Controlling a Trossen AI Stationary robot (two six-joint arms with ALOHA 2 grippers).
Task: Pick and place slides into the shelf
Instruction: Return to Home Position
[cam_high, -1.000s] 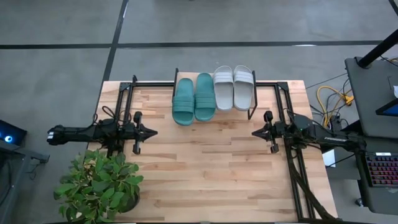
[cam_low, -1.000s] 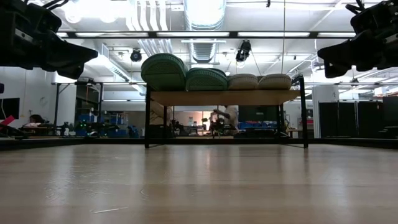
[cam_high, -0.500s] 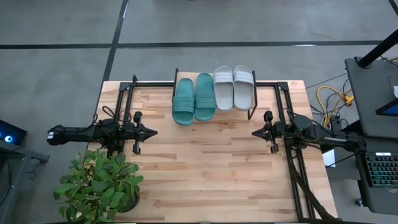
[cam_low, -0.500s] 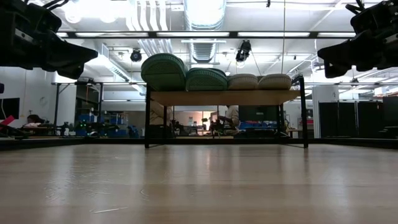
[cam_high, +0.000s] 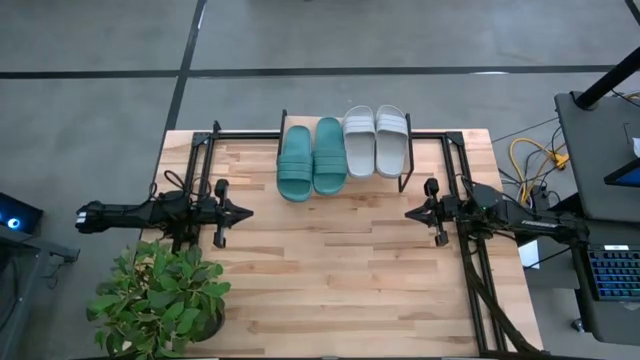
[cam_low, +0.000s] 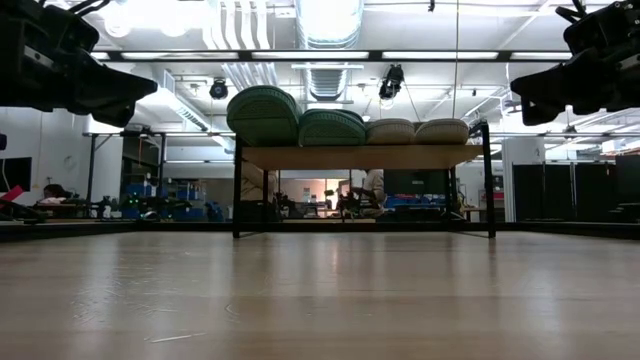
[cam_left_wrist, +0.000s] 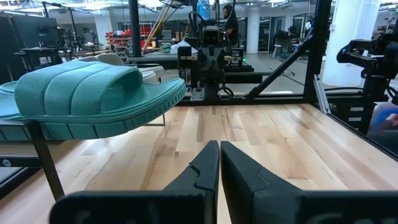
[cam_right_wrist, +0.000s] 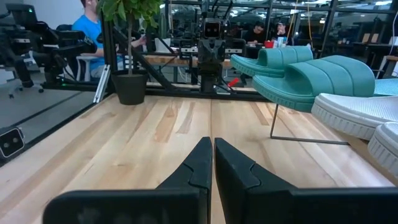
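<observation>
Four slides (cam_high: 343, 150) sit on the shelf (cam_low: 360, 157) at the table's (cam_high: 330, 280) twelve o'clock: light, bendy rubber, probably grippy, best pinched by the strap. Left gripper (cam_high: 240, 211) at nine, right gripper (cam_high: 412, 212) at three, fingers (cam_left_wrist: 202, 168) pressed together.

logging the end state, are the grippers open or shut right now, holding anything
Left gripper: shut, holding nothing.
Right gripper: shut, holding nothing.

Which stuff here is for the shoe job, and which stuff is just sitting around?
For the job: two teal slides, two grey slides, the shelf holding them, the left gripper, the right gripper.
Just there: the potted plant, the yellow cables.
</observation>
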